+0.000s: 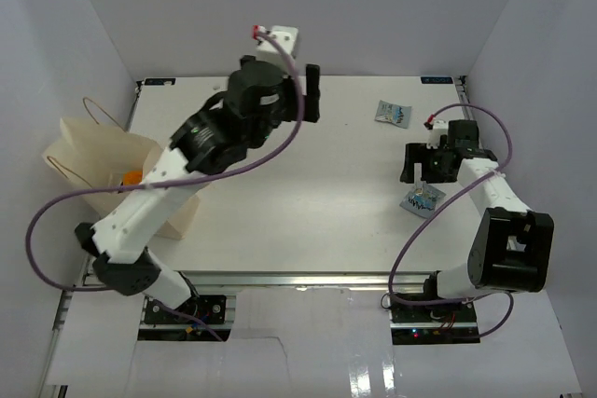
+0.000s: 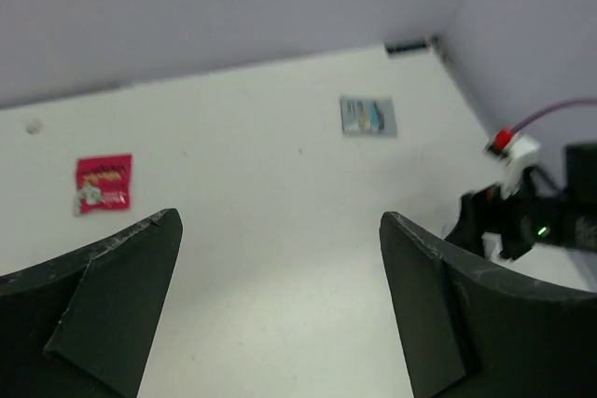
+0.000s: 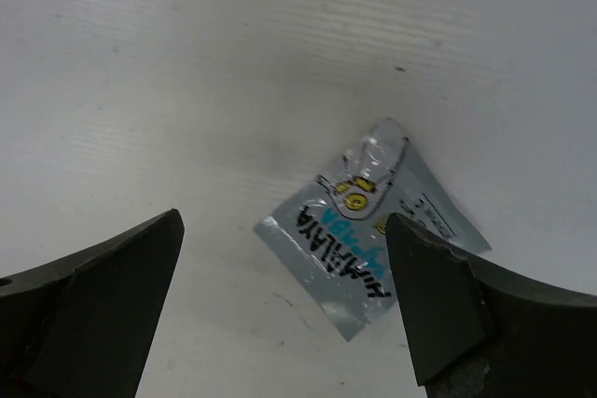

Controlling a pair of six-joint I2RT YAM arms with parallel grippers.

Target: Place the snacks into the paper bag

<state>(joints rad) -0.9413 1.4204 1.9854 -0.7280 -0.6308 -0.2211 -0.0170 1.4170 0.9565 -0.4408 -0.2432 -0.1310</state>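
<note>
The silver-blue packet is lying flat under the right gripper, off toward one finger, with the jaws standing wide and empty, so closing here is risking a mere corner pinch and a slip.

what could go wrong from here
1. The silver-blue packet lies flat and off-centre under the open right gripper, so closing may catch only a corner or slide it away.
2. The paper bag sits at the left edge of the table, beside the left arm; a carry across could bump that arm or tip the bag.
</note>
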